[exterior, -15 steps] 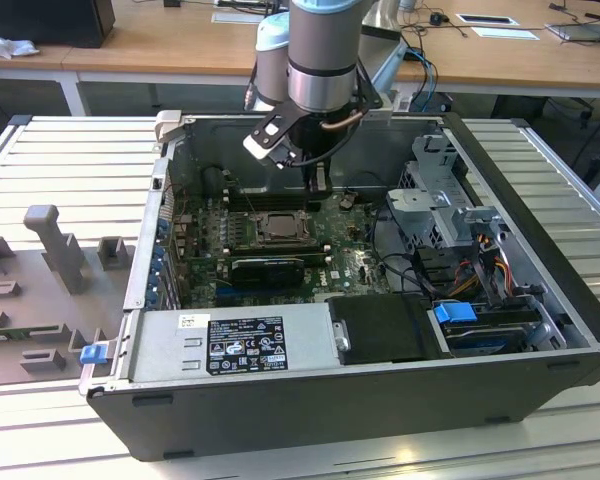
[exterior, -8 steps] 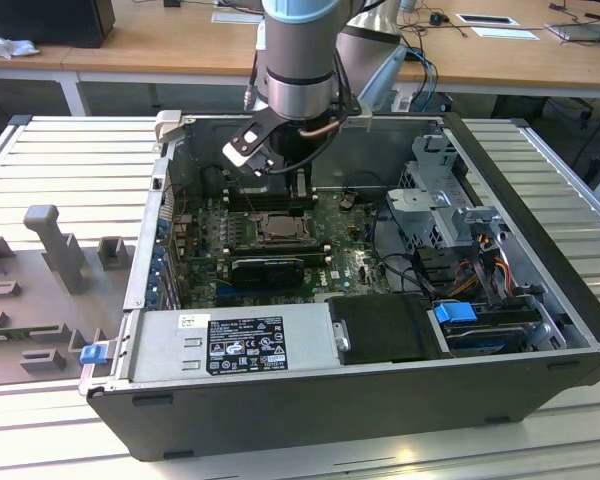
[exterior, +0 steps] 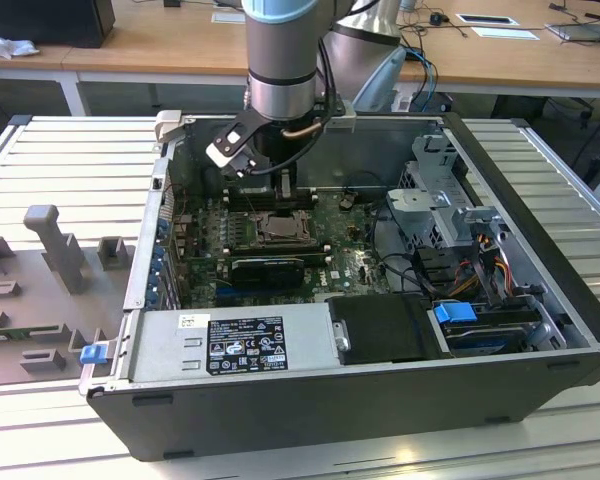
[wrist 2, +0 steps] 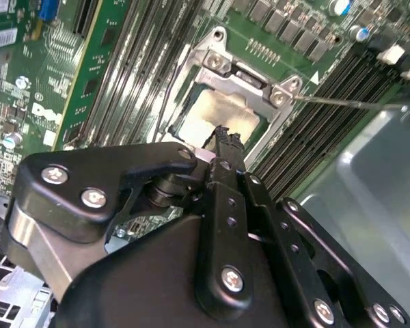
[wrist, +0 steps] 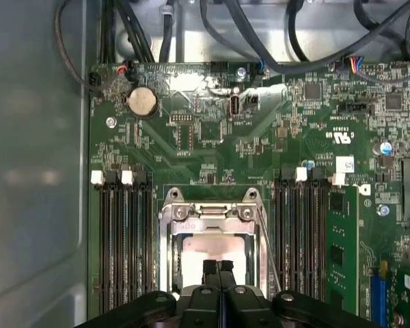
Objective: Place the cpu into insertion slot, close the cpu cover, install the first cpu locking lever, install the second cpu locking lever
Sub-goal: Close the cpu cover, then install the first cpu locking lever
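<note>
The insertion slot [exterior: 279, 228] sits in the green motherboard inside the open computer case. In both wrist views the cpu [wrist: 208, 247] [wrist 2: 222, 113] shows as a pale square lying in the slot. The grey metal cpu cover [wrist: 167, 239] [wrist 2: 249, 78] lies down around it as a frame. My gripper [wrist: 219, 268] [wrist 2: 222, 140] [exterior: 283, 188] hangs just over the cover, fingers shut together with nothing seen between them. A thin wire locking lever [wrist 2: 348, 104] [wrist: 265, 239] stands off beside the socket, unlatched.
Black memory slots [wrist: 123, 246] flank the socket on both sides. A black card [exterior: 268, 268] lies in front of the socket, a drive cage [exterior: 445, 205] with cables on the exterior view's right, and a power supply [exterior: 230, 345] along the front. The grey case wall [wrist: 34, 171] is close.
</note>
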`<state>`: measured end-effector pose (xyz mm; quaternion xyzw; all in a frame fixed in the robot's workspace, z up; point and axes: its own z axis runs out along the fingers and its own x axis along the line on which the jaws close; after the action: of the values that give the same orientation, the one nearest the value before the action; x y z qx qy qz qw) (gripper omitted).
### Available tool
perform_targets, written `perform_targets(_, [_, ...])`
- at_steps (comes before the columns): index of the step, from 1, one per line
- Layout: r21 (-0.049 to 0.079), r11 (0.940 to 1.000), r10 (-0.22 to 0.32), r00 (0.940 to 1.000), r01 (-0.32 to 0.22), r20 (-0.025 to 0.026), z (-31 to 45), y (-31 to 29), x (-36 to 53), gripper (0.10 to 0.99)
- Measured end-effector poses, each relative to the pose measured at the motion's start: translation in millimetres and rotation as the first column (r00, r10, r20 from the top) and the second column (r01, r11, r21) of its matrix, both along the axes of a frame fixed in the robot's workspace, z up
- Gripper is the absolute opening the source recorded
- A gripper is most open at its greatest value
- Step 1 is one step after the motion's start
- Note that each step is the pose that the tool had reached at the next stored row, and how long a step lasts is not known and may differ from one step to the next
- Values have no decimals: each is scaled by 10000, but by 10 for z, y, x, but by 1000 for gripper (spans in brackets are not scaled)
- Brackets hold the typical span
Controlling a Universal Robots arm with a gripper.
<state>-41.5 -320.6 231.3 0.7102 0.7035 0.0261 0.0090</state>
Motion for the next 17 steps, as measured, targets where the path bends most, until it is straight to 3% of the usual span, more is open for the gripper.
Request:
perform_targets(11, [-4,10000,0,10000,0,-3,19,-1,-41,106])
perform_targets(15, [0,10000,0,10000,0,0,66,0,-41,106])
perform_targets(17, [-2,10000,0,10000,0,0,127,0,-41,106])
